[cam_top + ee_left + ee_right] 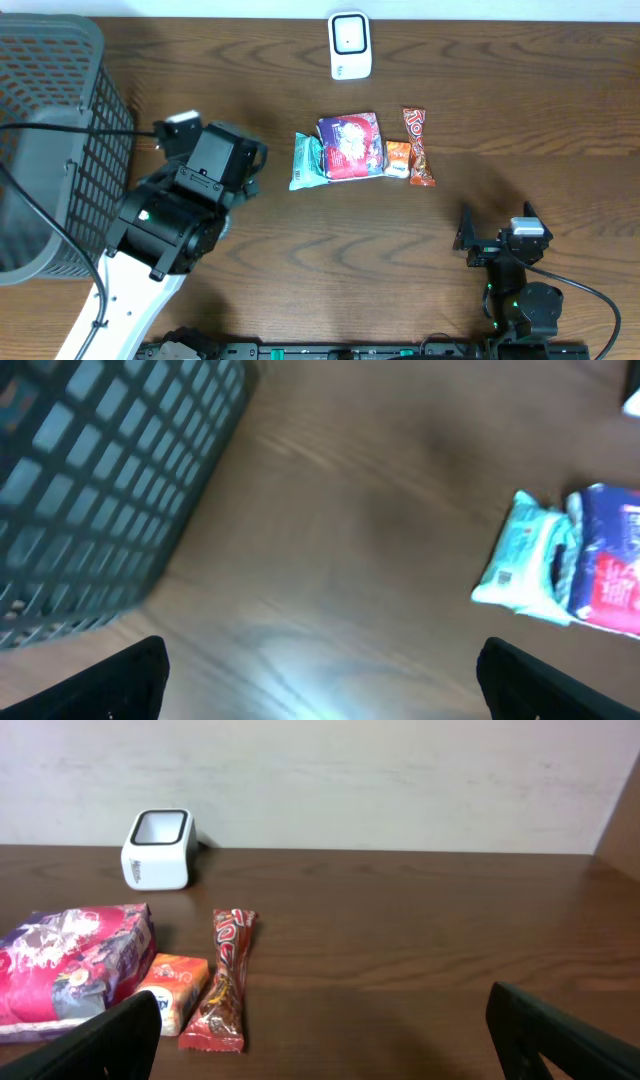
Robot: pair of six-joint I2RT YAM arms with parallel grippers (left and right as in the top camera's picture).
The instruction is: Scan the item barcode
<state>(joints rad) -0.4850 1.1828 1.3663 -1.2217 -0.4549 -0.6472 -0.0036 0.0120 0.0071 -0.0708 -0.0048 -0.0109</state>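
Several items lie in a row mid-table: a teal tissue pack (307,160) (525,560), a purple-and-red bag (350,145) (605,570) (70,965), a small orange pack (397,160) (172,990) and a red candy bar (418,147) (226,980). The white barcode scanner (350,45) (158,848) stands behind them at the far edge. My left gripper (252,165) (325,690) hovers open over bare wood, left of the tissue pack, holding nothing. Close to the front edge, my right gripper (497,235) (325,1045) is open and empty, facing the candy bar.
A dark mesh basket (50,150) (100,480) fills the table's left end, right beside the left arm. A cable runs over its rim. A pale wall (400,780) rises behind the scanner.
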